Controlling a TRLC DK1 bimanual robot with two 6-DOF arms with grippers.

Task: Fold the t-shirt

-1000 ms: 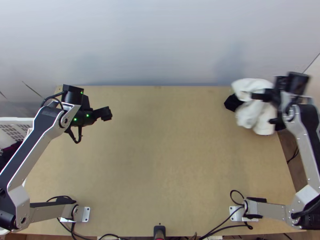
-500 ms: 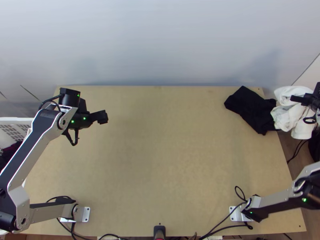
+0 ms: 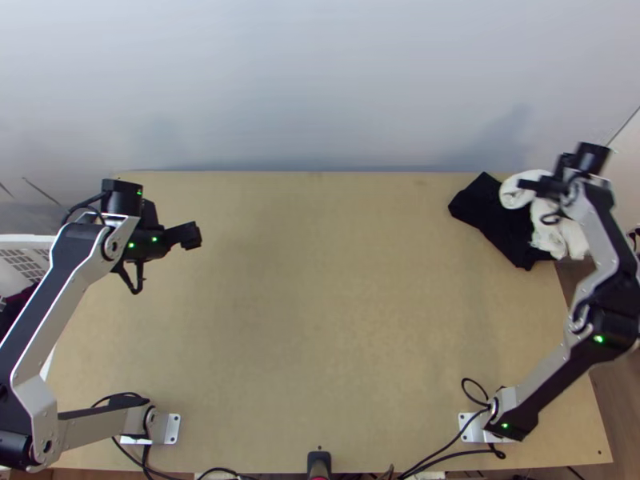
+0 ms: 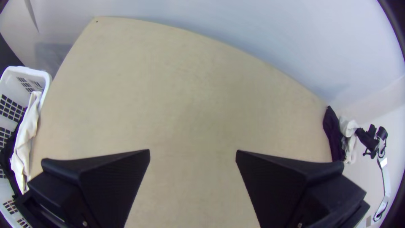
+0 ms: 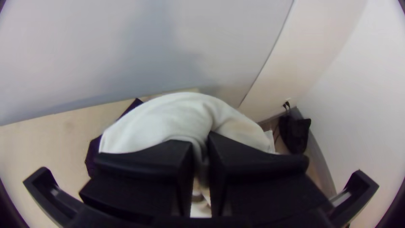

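Item one: a bunched white cloth garment (image 3: pixel 550 238), at two o'clock from the table's middle, by the far corner; a thick fold is being pinched and the rest is hanging in loose creases. Whether it is a t-shirt cannot be told.

Item two: a right end effector (image 3: pixel 525 186), black, at two o'clock; in the right wrist view, its flat black fingers (image 5: pixel 145 159) are being held close together on the white garment.

Item three: a left end effector (image 3: pixel 190 235), black, at ten o'clock, above the pale wooden table (image 3: pixel 320 320); in the left wrist view, its two fingers are being held wide apart, with nothing being gripped.

Item four: a black cloth (image 3: pixel 498 218), flat and compact, being supported by the table at two o'clock, partly being covered from the right wrist view by the white garment.

Item five: a slotted white plastic basket (image 3: pixel 32 238), at nine o'clock, just beside the table; a white cloth piece (image 4: pixel 28 135) and dark cloth are being held in it.
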